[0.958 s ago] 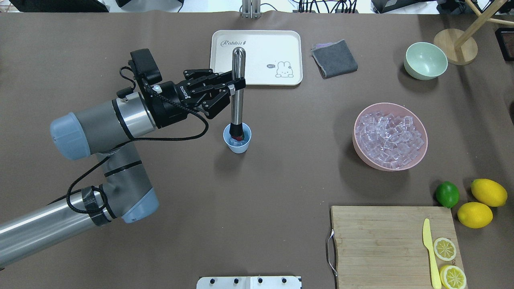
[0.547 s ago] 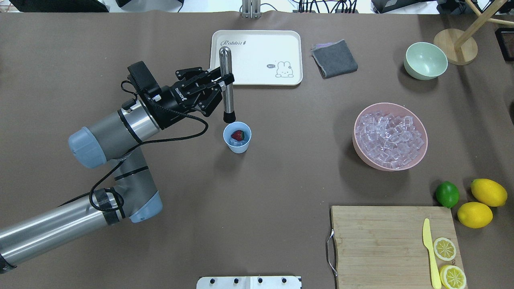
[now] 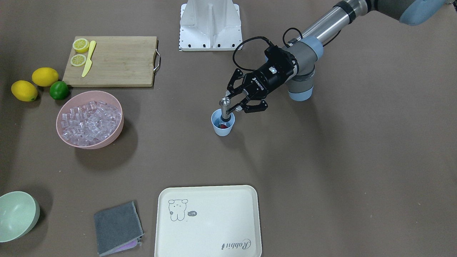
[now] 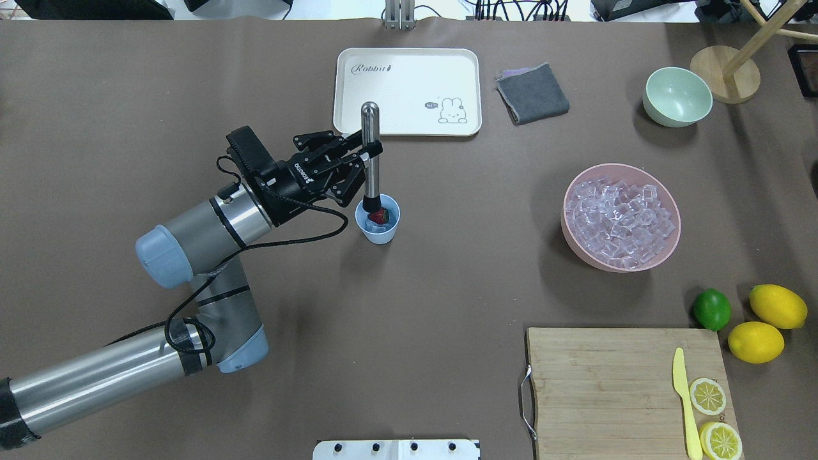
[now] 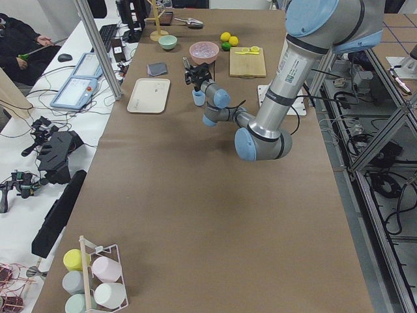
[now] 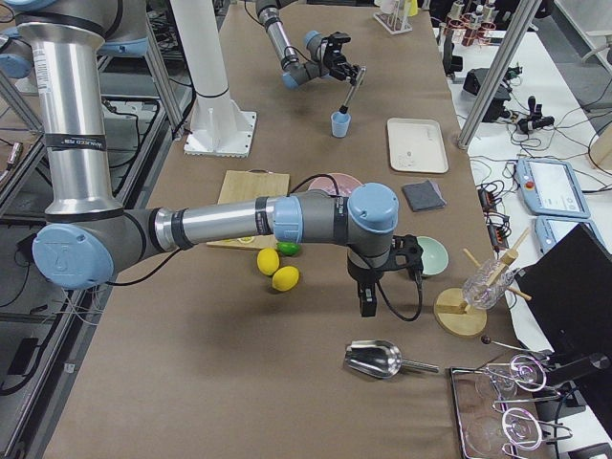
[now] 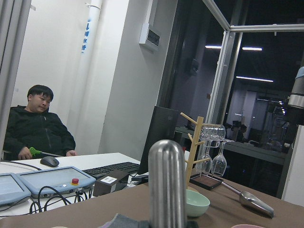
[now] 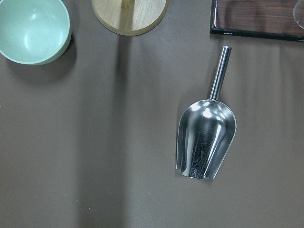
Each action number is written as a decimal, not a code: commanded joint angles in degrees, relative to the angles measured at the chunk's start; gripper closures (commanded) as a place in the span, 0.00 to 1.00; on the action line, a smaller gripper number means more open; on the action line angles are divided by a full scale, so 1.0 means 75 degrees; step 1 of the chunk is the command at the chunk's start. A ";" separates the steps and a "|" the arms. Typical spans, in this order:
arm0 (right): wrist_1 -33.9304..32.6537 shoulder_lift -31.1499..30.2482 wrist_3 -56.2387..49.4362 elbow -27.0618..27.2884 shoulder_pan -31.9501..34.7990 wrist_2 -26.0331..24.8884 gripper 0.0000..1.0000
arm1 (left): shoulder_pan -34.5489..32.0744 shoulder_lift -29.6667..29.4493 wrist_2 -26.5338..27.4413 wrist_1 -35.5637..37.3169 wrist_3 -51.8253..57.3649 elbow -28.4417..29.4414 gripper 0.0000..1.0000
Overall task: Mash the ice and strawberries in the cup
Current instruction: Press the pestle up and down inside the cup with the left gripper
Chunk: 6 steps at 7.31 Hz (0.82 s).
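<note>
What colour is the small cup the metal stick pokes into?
Light blue cup, clearest in the overhead view.

You'll see the left arm [image 4: 192,233] built of silver tubes, grey joints and pale blue end caps. A black cable [image 4: 281,241] loops back from the black pincer [image 4: 369,155], which carries white lettering; behind it sits a black camera box [image 4: 246,148], and black tape [image 4: 190,346] rings the tube.

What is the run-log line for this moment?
phase: mashing | left tool: shut on muddler | muddler: tip in cup | strawberry: visible in cup | right tool: far from cup
</note>
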 commanded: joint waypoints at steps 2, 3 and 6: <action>0.0011 -0.0060 0.0000 -0.0008 0.0000 -0.0007 0.01 | 0.0263 -0.0164 0.0094 -0.0004 0.0218 0.0241 1.00; 0.0000 -0.0072 -0.0012 0.0015 0.0012 0.0004 0.01 | 0.0344 -0.0153 0.0094 -0.0016 0.0218 0.0253 1.00; 0.0011 -0.0143 -0.0035 0.0015 0.0047 -0.0007 0.01 | 0.0322 -0.0141 0.0094 -0.0271 0.0230 0.0254 1.00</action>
